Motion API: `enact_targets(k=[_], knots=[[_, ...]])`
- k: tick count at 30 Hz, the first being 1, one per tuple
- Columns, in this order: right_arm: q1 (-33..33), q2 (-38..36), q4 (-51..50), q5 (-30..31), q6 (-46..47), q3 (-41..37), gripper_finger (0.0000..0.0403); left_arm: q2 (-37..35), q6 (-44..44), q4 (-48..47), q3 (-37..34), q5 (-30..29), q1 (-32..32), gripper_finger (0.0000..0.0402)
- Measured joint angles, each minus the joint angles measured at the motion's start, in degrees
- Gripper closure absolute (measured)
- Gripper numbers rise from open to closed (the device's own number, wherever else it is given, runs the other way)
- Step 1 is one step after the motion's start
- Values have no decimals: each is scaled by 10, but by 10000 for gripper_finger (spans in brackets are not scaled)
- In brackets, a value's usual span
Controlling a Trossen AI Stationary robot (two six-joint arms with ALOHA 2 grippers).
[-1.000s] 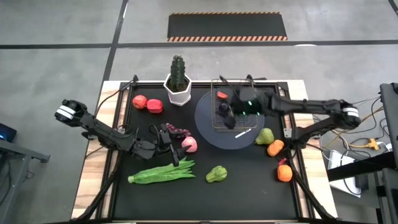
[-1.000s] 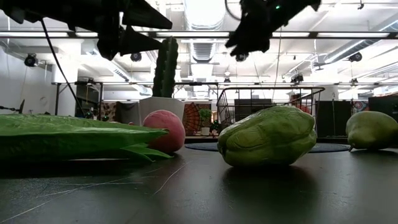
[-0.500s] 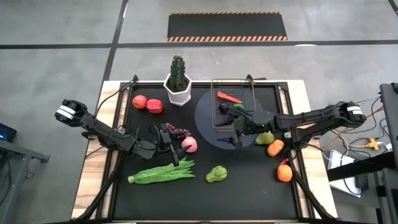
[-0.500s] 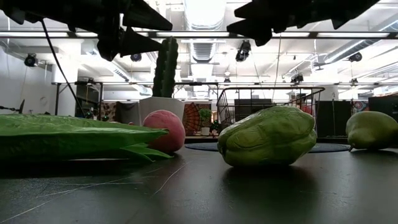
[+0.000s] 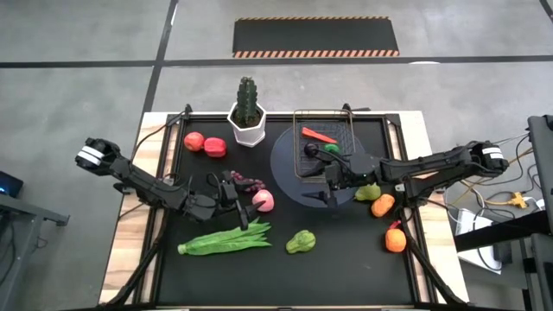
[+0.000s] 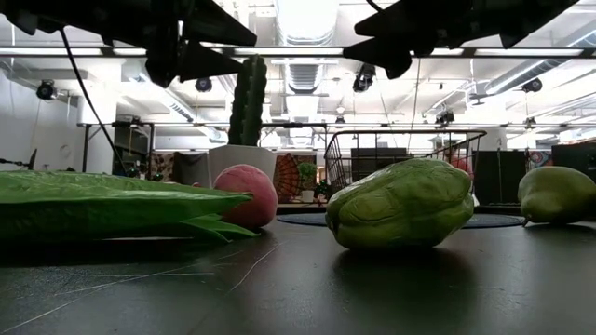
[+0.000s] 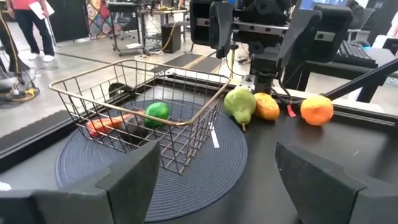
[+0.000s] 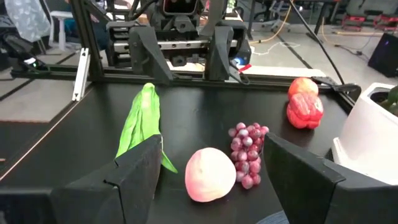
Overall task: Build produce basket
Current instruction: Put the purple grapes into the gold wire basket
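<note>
Basket (image 5: 321, 152) near the far edge is part filled; both grippers (image 5: 226, 192) (image 5: 326, 186) are held open, empty; peach (image 5: 263, 200) judged next.

Open workshop: ceiling ducts (image 6: 303, 70), equipment racks (image 6: 112, 149).

Foreground: wrinkled green fruit (image 6: 400, 203) resting on the dark table (image 6: 307, 288).
Left: long green beans (image 6: 102, 207) lying flat; pink peach (image 6: 248, 195) just behind their tips.
Right edge: green pear (image 6: 557, 194).
Background: cactus (image 6: 248, 100) upright in white pot (image 6: 233, 160); wire basket (image 6: 402, 160) on round mat (image 6: 484, 221).
Overhead: two dark arms (image 6: 447, 23), left gripper (image 6: 200, 48) with fingers spread.
</note>
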Motion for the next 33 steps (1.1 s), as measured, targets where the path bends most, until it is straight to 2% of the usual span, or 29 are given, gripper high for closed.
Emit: enact_targets(k=[7, 12, 16, 21, 24, 29, 33], knots=[[0, 0, -1, 0, 12, -3, 138, -3, 31, -7, -1, 0, 0, 100], [0, 0, -1, 0, 15, -4, 138, -7, 27, -70, -1, 0, 4, 100], [0, 0, -1, 0, 15, -4, 138, -17, 27, -179, -1, 0, 12, 100], [0, 0, -1, 0, 18, -4, 138, -28, 11, -380, -1, 3, 54, 100], [0, 0, -1, 0, 20, -4, 138, -33, 12, -447, -2, 42, 98, 100], [0, 0, -2, 0, 26, -4, 138, -35, 55, -458, -3, 144, 158, 100], [0, 0, -4, 0, 25, -4, 138, -35, 85, -459, -5, 163, 189, 100]])
